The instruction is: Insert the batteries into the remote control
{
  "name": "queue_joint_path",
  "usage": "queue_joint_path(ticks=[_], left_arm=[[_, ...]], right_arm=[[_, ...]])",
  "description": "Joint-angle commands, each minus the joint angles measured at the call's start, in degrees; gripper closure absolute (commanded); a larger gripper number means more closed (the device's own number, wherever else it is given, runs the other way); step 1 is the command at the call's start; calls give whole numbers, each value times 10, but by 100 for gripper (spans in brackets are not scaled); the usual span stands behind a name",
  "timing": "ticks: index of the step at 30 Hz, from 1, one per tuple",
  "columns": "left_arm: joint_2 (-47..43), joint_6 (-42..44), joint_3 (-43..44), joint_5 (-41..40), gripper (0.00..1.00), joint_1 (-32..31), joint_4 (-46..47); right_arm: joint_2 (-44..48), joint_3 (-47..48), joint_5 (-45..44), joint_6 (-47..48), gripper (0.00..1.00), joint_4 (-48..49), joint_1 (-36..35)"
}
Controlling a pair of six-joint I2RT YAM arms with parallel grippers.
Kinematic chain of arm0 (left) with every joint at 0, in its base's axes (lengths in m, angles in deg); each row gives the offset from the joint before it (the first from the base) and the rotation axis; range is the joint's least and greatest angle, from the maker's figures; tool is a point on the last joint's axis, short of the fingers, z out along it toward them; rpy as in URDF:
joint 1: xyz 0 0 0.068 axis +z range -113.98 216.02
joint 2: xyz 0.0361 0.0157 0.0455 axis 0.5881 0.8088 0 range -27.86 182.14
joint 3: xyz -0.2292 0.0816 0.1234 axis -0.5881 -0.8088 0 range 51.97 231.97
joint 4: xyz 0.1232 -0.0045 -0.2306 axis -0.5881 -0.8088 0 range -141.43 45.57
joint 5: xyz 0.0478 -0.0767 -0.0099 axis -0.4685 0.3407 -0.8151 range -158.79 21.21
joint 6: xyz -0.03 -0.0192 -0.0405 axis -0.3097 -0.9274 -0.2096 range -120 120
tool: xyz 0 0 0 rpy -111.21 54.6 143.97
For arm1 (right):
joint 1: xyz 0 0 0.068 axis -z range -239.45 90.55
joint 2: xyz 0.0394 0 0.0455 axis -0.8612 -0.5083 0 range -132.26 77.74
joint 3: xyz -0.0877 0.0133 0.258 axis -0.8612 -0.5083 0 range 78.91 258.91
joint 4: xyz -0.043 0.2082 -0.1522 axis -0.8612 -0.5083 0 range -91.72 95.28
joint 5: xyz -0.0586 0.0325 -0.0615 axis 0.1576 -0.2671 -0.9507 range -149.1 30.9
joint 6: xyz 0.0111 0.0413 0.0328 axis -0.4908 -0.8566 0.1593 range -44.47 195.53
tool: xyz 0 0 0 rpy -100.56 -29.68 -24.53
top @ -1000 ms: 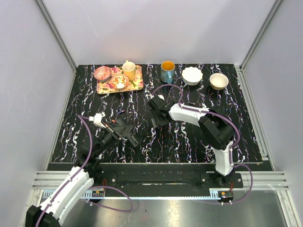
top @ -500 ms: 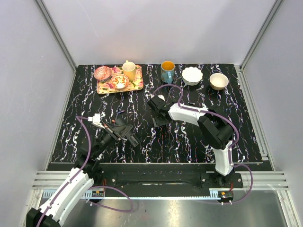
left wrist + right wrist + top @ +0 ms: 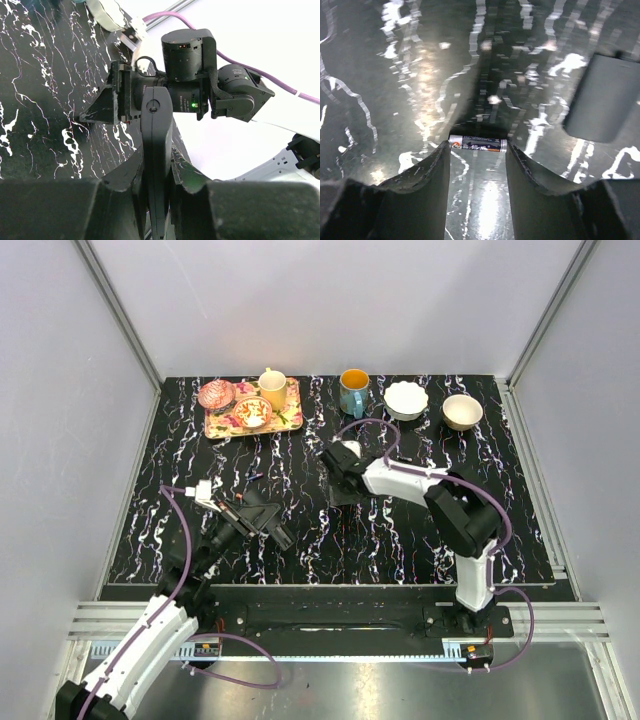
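Black plastic against a black, white-veined bench makes the remote control hard to pick out from above. In the top view it is only a dark sliver at the tip of the left arm, toward the front left of the bench.

The left wrist view shows it far better: a narrow, smooth black body with a small round mark near its far end. Its near end is hidden between the jaws and cut off at the bottom edge. Which face it turns to the camera I cannot tell. The left end effector is clamped on the remote control from both sides.

Only the right wrist view shows the battery, a small cylinder with a dark printed label and bright metal ends. It is held up off the bench, crosswise between the fingers, with each end right at a finger's inner face. The right end effector has its jaws apart by the battery's length; they press on it.

From above, the battery is hidden under that end effector, which sits low at mid-bench, well apart from the remote control.

A grey block at the right of the right wrist view is blurred and cut off, so I cannot identify it.
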Motion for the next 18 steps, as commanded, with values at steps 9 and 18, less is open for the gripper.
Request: queue_joint_path(ticks=[9,18], left_arm=[[0,-3,1,-1,100,2,29],[5,3,6,2,100,2,28]], right_arm=[[36,-15,32,-223,58,-4,81],[-4,5,53,-219,50,-19,81]])
